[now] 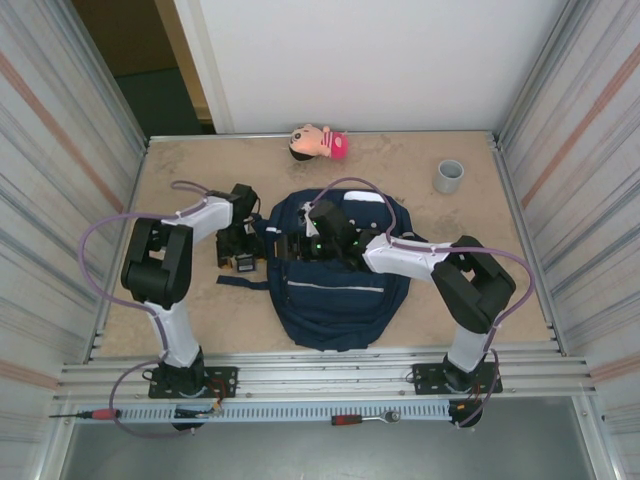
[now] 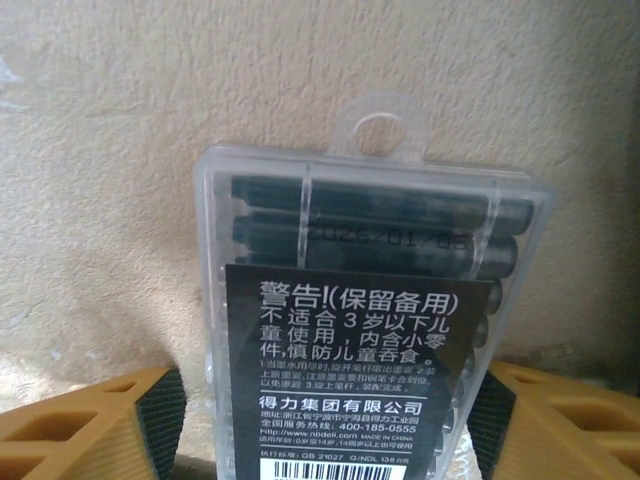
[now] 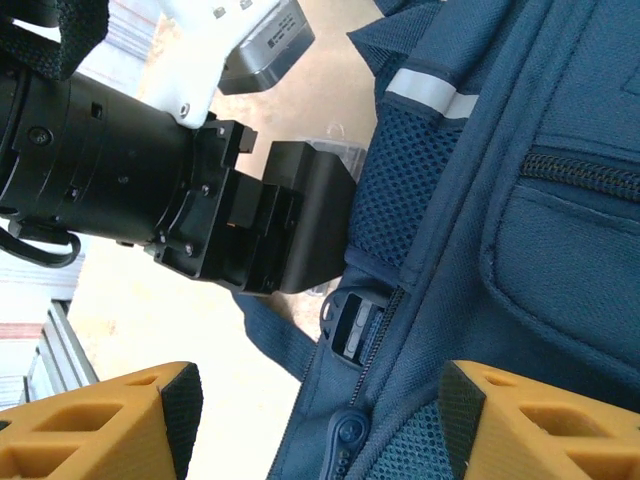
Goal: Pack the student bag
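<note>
Left gripper (image 2: pixel 328 405) straddles a clear plastic box of dark ink cartridges (image 2: pixel 360 250) — clamped or merely alongside, I cannot tell. Seen from above, the navy-blue fabric student bag (image 1: pixel 335 290) lies just beside it at 3 o'clock; the right gripper (image 3: pixel 315 410) — fingers apart — hangs over the bag.
</note>
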You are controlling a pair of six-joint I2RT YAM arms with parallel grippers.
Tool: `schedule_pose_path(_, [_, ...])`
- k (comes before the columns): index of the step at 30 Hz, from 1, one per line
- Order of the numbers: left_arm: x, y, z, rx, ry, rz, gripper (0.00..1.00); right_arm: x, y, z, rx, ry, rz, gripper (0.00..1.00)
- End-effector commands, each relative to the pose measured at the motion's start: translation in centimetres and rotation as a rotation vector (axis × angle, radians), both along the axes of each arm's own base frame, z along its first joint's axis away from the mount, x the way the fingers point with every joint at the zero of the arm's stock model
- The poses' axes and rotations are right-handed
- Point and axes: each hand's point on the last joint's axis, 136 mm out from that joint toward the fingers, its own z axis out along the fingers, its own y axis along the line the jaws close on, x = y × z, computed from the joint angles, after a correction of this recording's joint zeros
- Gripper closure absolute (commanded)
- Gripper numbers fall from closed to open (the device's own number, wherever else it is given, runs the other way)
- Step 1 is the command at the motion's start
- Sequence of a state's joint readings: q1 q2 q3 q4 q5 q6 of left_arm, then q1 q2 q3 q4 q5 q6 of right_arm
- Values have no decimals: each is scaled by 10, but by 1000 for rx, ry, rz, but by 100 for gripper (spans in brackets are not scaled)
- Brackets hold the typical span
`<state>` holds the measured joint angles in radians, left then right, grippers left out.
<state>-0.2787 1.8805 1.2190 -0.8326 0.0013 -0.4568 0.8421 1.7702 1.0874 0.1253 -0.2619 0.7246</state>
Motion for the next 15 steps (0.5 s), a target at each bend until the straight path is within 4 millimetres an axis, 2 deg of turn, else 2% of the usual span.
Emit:
schedule_pose_path(1, [-10, 31, -14, 63, 38, 62, 27, -1, -8, 10, 1, -24, 0, 35])
schedule_pose_path(9, [-12, 33, -14, 34, 33, 87, 45, 0, -5, 9, 7, -18, 6, 36])
schedule_pose_path(12, [-9, 31, -8, 20, 14, 95, 52, 0, -6, 10, 7, -20, 2, 36])
schedule_pose_path(15, [-9, 28, 2, 2, -13, 110, 55, -1, -6, 12, 15, -21, 5, 36])
